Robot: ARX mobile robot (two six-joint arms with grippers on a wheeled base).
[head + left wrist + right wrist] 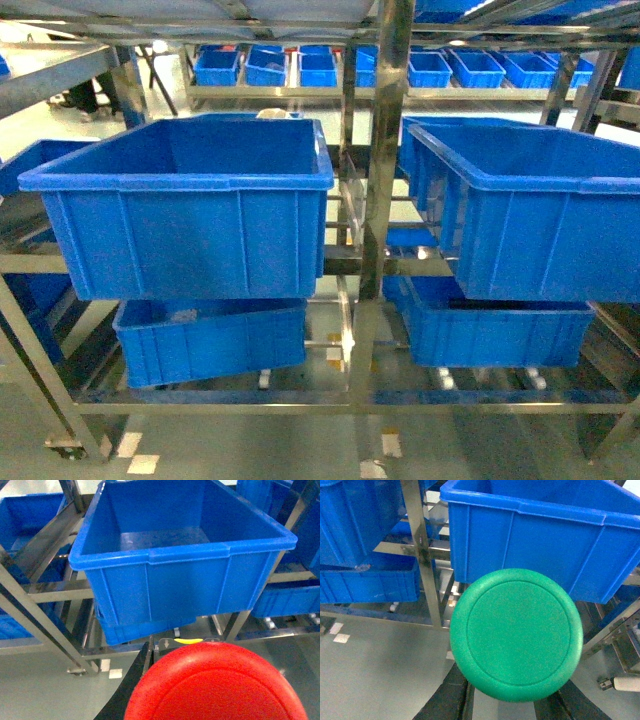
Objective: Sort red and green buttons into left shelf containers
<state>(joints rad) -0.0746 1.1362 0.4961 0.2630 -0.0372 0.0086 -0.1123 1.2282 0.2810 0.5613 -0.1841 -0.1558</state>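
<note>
Blue plastic filled nearly everything ahead of the robot: a steel shelf rack point(372, 200) carried big deep bins, and the left shelf container point(190, 205) sat on the upper level left of the shiny upright post, its rolled rim tilted slightly toward the viewer, with a second deep bin point(210, 340) below it. To the right of the post stood another large bin point(530, 210) over a lower one point(500, 325), and a row of small blue trays point(320, 68) lined a rack far behind. No arm showed in the head view. In the left wrist view the red button point(215, 685) loomed cap-up at the bottom edge, right at the camera, in front of the left container point(180, 575), whose inside looked bare. The left hand point(150, 680) seemed pinched on it, though only dark finger edges showed. In the right wrist view the green button point(516, 635) sat the same way, its round cap covering the right hand point(515, 705), dark fingers visible beneath, apparently pressed on its base. Behind it rose the wall of a blue bin point(545, 540) and grey floor point(375, 680).
</note>
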